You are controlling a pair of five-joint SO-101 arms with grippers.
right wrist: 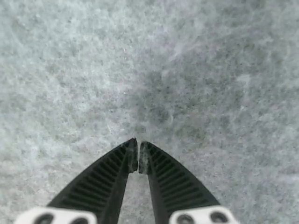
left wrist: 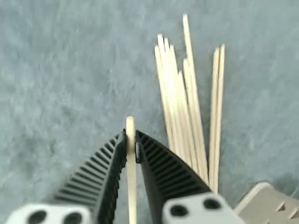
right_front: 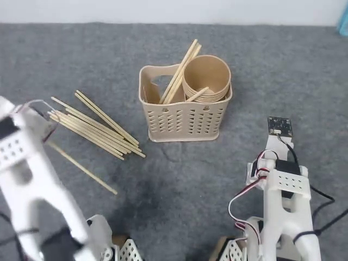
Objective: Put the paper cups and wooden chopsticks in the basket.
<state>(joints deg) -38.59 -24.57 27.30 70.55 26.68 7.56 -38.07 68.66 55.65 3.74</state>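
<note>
Left pincer (left wrist: 131, 140) is clamped on 1 chopstick (left wrist: 130, 128), right beside the loose pile of chopsticks (right_front: 98, 128) on the grey worktop (right_front: 179, 185). The basket (right_front: 185, 119) sits mid-worktop with the stacked paper cups (right_front: 206, 76) and some leaning chopsticks (right_front: 179, 73) inside. Right pincer (right wrist: 138, 151) is pressed together, nothing between the tips, over the worktop.

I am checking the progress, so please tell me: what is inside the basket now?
Inside the basket stands a stack of cups, with several chopsticks leaning beside it. The walls hide the floor and how many cups there are.
</note>
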